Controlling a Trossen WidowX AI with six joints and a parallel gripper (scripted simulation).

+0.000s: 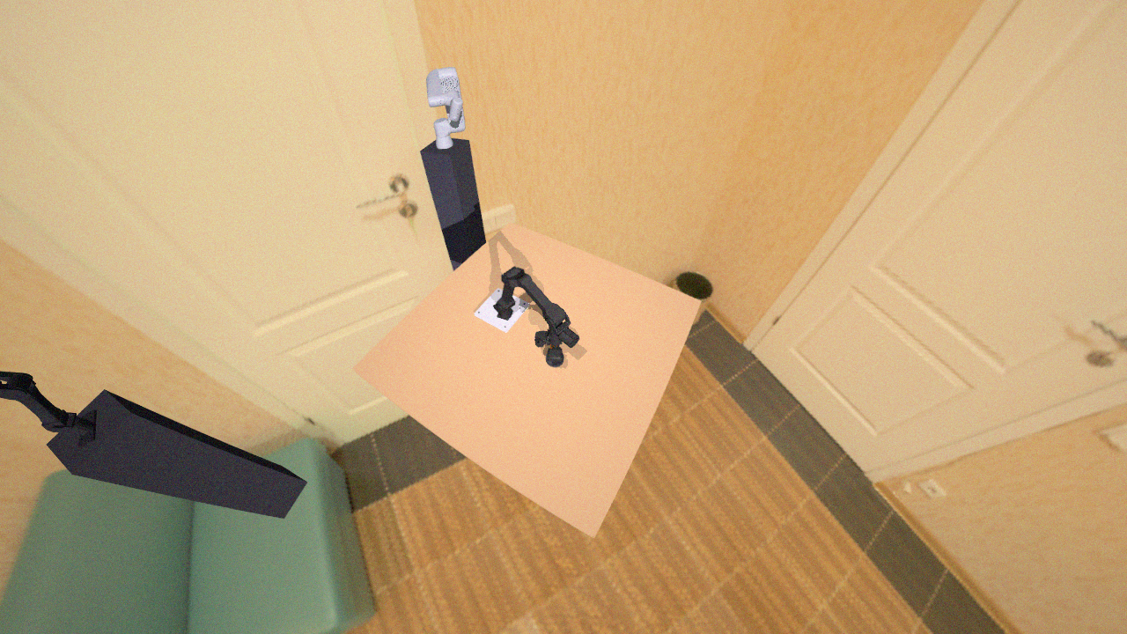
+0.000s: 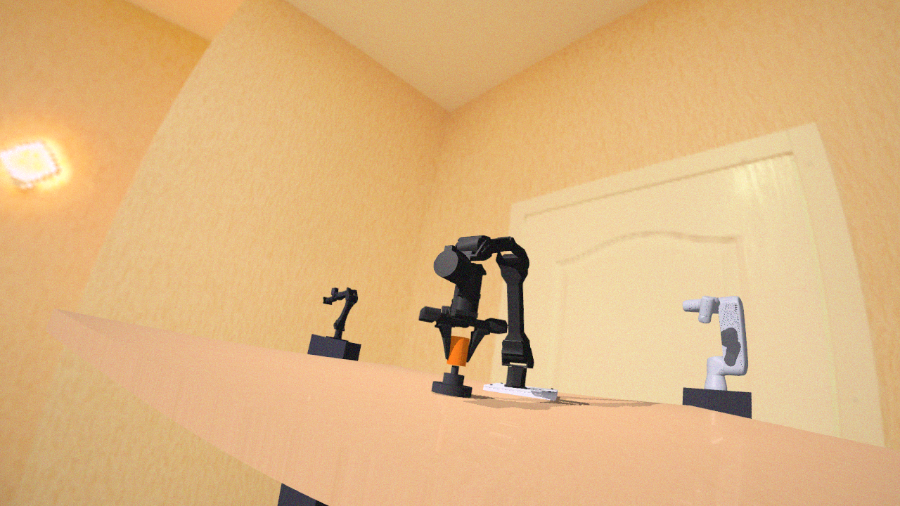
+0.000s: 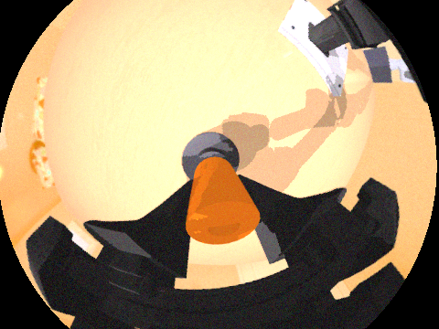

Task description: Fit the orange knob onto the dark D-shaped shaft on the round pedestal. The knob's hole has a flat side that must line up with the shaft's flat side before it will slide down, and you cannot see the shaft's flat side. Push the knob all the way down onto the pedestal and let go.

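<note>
One knob gripped, seating unfinished.
The claw (image 1: 556, 343) (image 2: 458, 355) (image 3: 215, 181) grasped the orange knob (image 2: 458, 351) (image 3: 221, 206) upright above the round pedestal (image 1: 555, 363) (image 2: 451, 389) (image 3: 191, 157), well inside the tabletop's (image 1: 473, 409) (image 2: 377, 427) (image 3: 137, 91) edges; dark shaft (image 2: 454, 370) showed beneath. Any slight engagement could not be told; aligning flats, pushing fully down and letting go remained.

Exterior lighting: bright, warm; 1 glowing lamp (image 2: 29, 162), left edge
Tabletop (image 3: 119, 91): pale glare; shadows right of center
Wrist edges: curved distortion, black corners
Top background: soft blur
</note>
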